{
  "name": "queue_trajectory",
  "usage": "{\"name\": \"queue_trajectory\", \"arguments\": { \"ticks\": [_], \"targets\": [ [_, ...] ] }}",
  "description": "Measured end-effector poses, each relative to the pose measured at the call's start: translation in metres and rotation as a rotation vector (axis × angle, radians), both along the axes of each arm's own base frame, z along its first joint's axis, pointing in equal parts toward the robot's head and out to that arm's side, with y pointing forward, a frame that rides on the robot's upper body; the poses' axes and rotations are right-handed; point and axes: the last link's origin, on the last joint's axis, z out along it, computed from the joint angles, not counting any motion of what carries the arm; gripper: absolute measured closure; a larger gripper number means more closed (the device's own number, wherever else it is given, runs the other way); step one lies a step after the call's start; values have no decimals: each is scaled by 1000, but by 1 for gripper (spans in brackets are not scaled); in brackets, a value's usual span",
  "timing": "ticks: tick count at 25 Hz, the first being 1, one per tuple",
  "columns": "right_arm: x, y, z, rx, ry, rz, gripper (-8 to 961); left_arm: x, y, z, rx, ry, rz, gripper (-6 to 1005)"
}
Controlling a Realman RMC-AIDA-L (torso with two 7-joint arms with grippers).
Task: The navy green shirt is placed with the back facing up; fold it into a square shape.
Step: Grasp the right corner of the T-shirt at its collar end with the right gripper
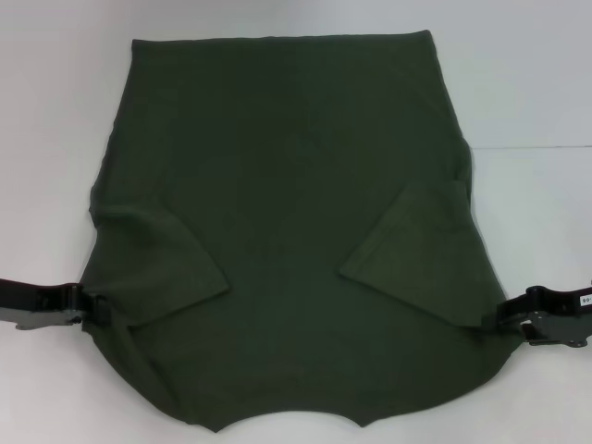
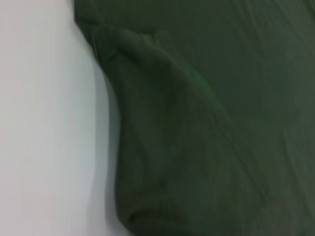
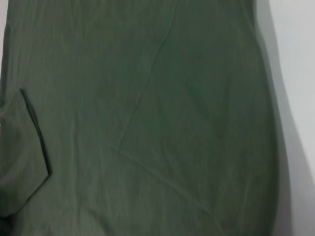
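Left gripper: low at the near-left edge of the shirt, arm reaching in level from the left side; tip touching the cloth edge; clenched on the cloth.

Right gripper: low at the near-right edge, arm reaching in from the right side; tip meeting the fabric; grip state cannot be told.

Navy green shirt: spread on the white table between both grippers, both sleeves folded inward over the body.

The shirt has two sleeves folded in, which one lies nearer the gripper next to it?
Neither: the left sleeve's fold starts right beside the left gripper; the right sleeve sits just as close to the right gripper.
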Motion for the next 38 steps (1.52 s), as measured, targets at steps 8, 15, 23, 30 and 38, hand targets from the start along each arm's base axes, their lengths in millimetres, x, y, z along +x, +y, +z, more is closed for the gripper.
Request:
{"name": "queue_trajectory", "arguments": {
  "ticks": [8,15,23,30,38],
  "targets": [
    [3,-1,0,-7,-30,39,698,1,-1,-2,-4,-3,-2,970],
    [3,1,-1,-2,-52,72,815,0,-1,-3,-5,-4,-1,970],
    [4,1,1,10,-61,123,921,-2,-3,-3,-6,7,-19,970],
    [7,-2,10,27,-68,248,921,-6,-9,4,-16,13,-40,970],
    [6,-18,34,58,-8,379,920,1,-22,11,-74,-43,-110,969]
  ]
}}
